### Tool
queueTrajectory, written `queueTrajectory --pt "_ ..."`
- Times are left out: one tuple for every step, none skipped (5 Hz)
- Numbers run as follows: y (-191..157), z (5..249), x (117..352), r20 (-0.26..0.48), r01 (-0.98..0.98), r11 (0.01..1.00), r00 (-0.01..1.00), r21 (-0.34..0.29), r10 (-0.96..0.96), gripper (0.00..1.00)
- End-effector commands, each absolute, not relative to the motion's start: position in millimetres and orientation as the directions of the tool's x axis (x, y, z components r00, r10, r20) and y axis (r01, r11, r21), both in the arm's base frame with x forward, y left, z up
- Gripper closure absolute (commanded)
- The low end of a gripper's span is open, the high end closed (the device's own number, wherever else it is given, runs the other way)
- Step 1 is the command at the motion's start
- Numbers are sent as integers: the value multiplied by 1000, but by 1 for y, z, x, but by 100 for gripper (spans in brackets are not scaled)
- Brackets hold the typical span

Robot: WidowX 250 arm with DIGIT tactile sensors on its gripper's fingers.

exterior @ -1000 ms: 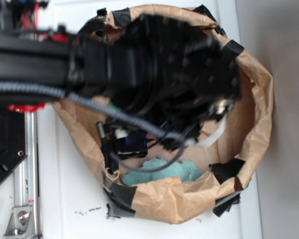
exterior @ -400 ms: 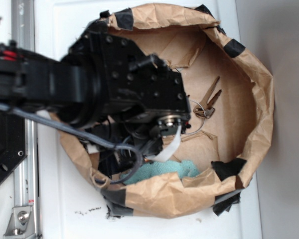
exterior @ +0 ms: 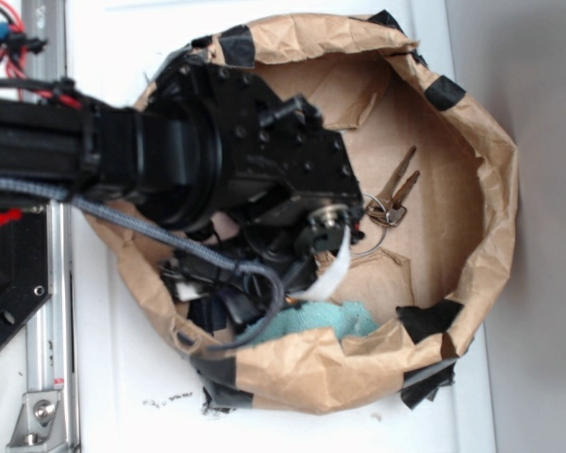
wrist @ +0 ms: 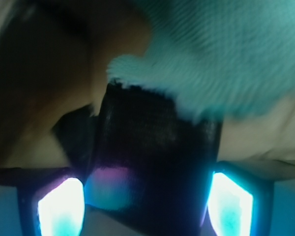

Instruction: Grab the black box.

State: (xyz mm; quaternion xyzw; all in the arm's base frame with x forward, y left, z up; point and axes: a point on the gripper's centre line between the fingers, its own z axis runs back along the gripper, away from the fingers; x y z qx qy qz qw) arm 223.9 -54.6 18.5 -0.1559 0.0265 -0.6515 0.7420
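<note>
Moving the box (wrist: 155, 157) is the step in hand, and the wrist view shows what matters most. The box lies between the two lit fingertips (wrist: 61, 206), which are up against its sides, so the end effector (wrist: 145, 209) is closed on it and holds it. The box's far edge touches or tucks under the teal cloth (wrist: 226, 54), inside the paper bag (exterior: 491, 189) on the white table (exterior: 123, 377).

In my judgement a good grasp needs the fingers low enough to catch the box's side walls, not its glossy rounded top, which could slip. The box looks slightly turned relative to the fingers. Keeping the cloth's nap out of the pinch is wise. From the exterior view the arm (exterior: 226, 160) hides the box, and the keys (exterior: 391, 203) lie well clear.
</note>
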Motion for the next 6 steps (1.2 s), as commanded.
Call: queueTrajectory --pt "-38 75 221 108 959 260 272 -111 -956 100" --pt "6 125 230 110 871 491 487 8 -867 100" --pt "36 175 229 111 736 677 672 10 -733 100" --pt "38 195 232 81 601 794 799 -92 -595 100" --pt "14 189 231 26 628 770 776 -114 -630 100" --pt "-2 163 224 -20 659 743 746 -113 -665 0"
